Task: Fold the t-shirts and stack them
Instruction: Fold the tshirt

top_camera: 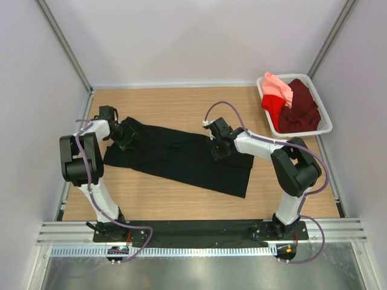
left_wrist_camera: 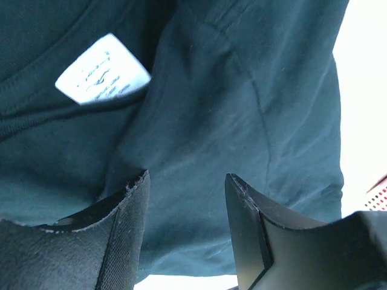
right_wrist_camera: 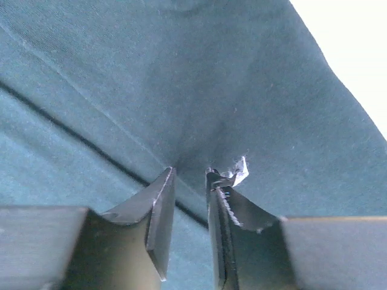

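Risk: bunched fold | black t-shirt (top_camera: 181, 158) was spread on counter (top_camera: 157, 205), other t-shirts (top_camera: 296, 106) heaped in basket (top_camera: 325, 124) | right tool (right_wrist_camera: 190, 172) nearly closed, cloth not yet pinched | left tool (left_wrist_camera: 187, 181) held wide apart, nothing gripped | one-sided pull was judged likely to drag and skew cloth.

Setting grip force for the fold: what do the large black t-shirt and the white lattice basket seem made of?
The large black t-shirt: soft matte knit cloth, probably cotton jersey; fine texture, stitched seams and wrinkles show in the wrist views. The white lattice basket: seemingly rigid moulded plastic, smooth finish, slotted walls.
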You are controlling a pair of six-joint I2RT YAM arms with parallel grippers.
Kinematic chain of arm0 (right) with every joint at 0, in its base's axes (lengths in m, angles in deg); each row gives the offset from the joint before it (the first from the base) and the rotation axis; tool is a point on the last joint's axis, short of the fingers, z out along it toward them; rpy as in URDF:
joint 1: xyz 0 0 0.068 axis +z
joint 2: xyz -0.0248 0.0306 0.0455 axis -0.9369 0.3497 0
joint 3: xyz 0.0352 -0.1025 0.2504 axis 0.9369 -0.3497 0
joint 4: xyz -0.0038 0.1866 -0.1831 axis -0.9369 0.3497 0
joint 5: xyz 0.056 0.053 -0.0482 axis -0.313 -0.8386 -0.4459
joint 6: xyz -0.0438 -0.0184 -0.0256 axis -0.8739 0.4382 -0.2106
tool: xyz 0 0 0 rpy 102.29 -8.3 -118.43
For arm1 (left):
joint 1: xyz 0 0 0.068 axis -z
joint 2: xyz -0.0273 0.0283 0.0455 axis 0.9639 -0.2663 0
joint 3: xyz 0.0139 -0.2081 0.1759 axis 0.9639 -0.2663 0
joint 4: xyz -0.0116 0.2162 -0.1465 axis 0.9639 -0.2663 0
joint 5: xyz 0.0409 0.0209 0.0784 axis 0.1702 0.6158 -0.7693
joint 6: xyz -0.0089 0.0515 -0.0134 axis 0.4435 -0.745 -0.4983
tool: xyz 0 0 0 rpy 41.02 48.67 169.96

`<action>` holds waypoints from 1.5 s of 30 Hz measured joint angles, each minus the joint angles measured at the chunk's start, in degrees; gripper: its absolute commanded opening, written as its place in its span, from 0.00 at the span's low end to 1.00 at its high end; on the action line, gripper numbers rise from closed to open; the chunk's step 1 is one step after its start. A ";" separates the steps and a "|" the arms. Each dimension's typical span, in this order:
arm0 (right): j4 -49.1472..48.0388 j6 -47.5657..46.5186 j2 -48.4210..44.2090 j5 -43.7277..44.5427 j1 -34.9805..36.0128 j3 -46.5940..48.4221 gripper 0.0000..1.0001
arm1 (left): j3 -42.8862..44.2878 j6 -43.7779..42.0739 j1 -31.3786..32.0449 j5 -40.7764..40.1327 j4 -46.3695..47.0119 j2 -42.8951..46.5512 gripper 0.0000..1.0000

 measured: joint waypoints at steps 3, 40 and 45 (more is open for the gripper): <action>-0.79 -0.90 0.00 1.75 0.52 -0.02 0.29 | 1.70 0.04 -0.13 -0.42 -0.55 -1.11 0.55; -1.64 -1.99 0.17 5.49 2.86 -1.81 0.10 | 4.72 -0.17 -0.26 -1.25 -3.96 -3.04 0.57; -0.94 -1.79 0.17 5.35 2.89 -1.57 0.01 | 4.83 -0.15 -0.26 -1.42 -4.15 -3.10 0.57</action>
